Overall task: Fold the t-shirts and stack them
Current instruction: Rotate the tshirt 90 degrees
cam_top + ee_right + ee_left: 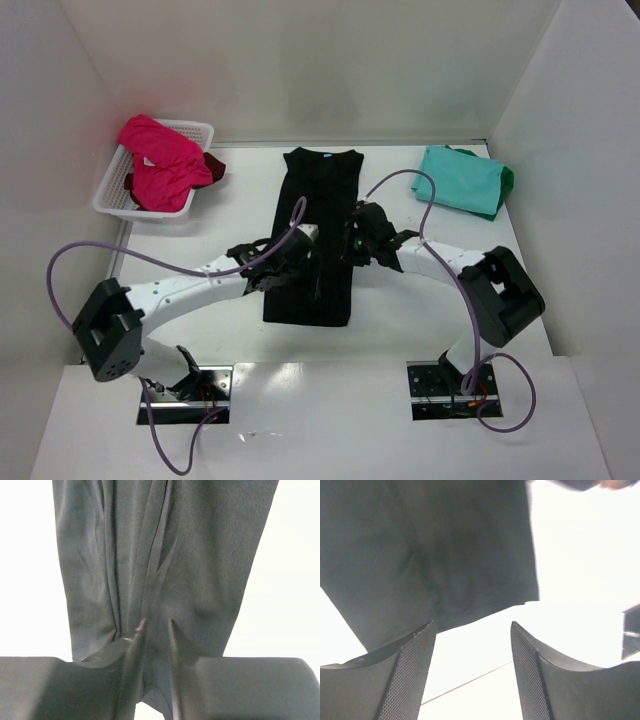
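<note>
Black t-shirt [320, 180] lies lengthwise on the table [385, 330]. Jaws of the left gripper [472, 625] gape empty; the right gripper [157, 621] is closing on its cloth.

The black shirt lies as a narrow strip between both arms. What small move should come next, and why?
Probably finish closing the right gripper. It is still closing on a fold of the black t-shirt, while the left gripper stands open and empty. The shirt lies in a long strip, so gripping it should set it up for a crosswise fold.
</note>
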Available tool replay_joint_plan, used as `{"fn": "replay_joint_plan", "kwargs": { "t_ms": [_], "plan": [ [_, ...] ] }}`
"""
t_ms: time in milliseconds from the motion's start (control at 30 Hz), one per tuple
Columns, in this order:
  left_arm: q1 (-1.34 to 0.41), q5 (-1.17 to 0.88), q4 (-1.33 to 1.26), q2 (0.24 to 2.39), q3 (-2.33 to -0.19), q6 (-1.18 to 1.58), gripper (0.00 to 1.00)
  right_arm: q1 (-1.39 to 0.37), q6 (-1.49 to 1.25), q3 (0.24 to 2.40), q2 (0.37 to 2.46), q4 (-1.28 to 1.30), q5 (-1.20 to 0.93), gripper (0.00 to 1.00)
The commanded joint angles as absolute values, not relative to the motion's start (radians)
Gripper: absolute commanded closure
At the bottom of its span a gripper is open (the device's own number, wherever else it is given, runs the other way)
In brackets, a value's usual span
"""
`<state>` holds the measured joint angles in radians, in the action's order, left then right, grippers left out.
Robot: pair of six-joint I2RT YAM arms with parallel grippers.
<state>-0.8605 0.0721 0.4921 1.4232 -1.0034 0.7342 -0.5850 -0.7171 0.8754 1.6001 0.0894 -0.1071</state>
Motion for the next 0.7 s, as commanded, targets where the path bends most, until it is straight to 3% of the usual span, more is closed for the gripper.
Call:
{"fn": "replay_joint_plan", "kwargs": {
  "t_ms": [0, 300, 667],
  "plan": [
    [-0.839, 0.009, 0.399, 1.380, -1.034, 0.692, 0.31, -0.592, -0.723, 0.838, 1.551, 0.072, -0.078, 0.76],
    [-0.839, -0.087, 0.326, 1.551, -0.989, 0.687, 0.34, -0.592, -0.723, 0.925, 1.699, 0.081, -0.041, 0.79],
    [-0.839, -0.103, 0.305, 1.643, -0.933, 0.687, 0.57, -0.592, -0.723, 0.930, 1.712, 0.075, -0.018, 0.78]
  ]
}}
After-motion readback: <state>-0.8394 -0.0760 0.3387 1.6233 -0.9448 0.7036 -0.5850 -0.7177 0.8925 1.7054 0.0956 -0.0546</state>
